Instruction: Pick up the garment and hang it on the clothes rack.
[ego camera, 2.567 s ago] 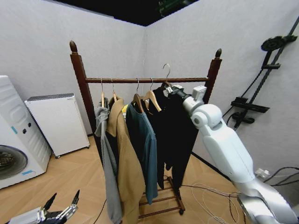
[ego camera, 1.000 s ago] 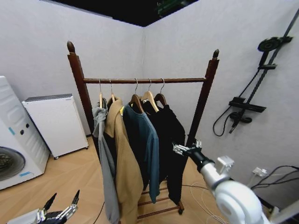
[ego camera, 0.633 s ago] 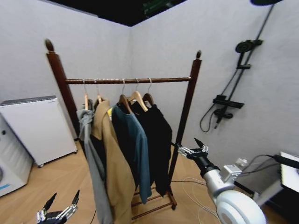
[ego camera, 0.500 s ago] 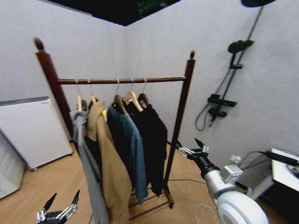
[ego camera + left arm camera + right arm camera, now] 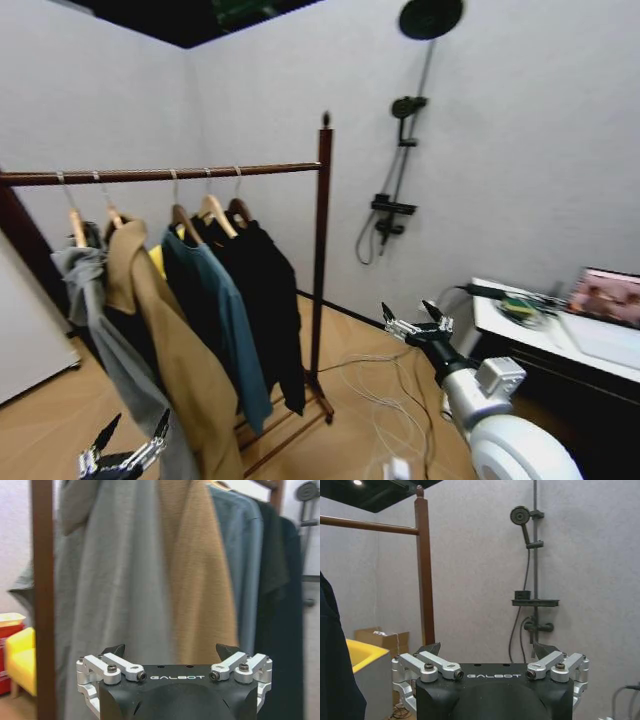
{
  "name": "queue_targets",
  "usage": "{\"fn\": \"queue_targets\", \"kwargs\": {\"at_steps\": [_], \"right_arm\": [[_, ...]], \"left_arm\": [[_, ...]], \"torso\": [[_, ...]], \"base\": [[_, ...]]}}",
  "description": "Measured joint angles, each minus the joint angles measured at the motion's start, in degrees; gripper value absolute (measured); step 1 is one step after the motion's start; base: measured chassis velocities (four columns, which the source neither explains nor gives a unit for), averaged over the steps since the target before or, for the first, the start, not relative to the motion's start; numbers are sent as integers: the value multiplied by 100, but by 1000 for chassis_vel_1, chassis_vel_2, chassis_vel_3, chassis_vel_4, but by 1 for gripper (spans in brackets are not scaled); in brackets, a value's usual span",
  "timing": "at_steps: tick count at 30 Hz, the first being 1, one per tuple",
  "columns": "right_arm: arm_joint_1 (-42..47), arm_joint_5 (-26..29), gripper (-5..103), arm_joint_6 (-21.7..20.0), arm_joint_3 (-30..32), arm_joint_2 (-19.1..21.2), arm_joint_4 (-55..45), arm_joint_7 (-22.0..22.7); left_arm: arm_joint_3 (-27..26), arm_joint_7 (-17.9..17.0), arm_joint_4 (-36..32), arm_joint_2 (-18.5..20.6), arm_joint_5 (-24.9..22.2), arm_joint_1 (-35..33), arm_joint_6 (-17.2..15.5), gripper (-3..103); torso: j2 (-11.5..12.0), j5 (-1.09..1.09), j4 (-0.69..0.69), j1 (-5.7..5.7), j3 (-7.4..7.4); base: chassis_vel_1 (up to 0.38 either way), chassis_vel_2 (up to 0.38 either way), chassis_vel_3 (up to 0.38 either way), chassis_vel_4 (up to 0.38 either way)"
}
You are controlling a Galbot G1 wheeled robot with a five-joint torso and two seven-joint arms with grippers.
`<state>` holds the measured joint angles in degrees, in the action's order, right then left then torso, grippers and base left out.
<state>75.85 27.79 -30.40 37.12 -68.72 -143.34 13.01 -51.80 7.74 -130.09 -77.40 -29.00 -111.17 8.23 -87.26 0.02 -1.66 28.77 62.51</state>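
Garment (image 5: 262, 290) on rack (image 5: 322, 240) (hung)

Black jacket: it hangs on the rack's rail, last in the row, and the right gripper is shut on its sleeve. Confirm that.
Wrong on the grip. In the head view the right gripper is open, clear of the black jacket, which does hang last on the rack.

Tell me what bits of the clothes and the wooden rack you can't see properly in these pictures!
- Left post of the dark reddish-brown wooden clothes rack: cut off by the head view's left edge.
- Long black jacket: its front is covered by the teal-blue shirt; any chest mark is hidden.
- Grey hooded sweatshirt: blurred in the left wrist view; its lower part sits behind the open left claw.
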Motion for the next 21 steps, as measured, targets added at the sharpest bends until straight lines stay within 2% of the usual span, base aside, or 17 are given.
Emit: {"fn": "queue_targets", "kwargs": {"at_steps": [2,5,16,21], "right_arm": [[1,0,100,-4,-35,18,0,1],[-1,0,100,-9,-77,41,3,6],[136,-12,100,-23,-130,-58,7,15],[158,-52,100,-9,-153,-82,10,15]], "left_arm": [[0,-1,0,0,0,0,0,100],[0,0,0,0,0,0,0,100],[0,-1,0,0,0,0,0,100],[0,-1,0,0,0,0,0,100]], "torso": [[-1,-7,2,-2,-1],[0,0,2,-1,0],[-1,-6,1,0,-1],[0,-1,1,0,0]], "base": [[22,-282,-281,33],[33,-262,-283,35],[15,-272,-261,18],[25,-279,-279,35]]}}
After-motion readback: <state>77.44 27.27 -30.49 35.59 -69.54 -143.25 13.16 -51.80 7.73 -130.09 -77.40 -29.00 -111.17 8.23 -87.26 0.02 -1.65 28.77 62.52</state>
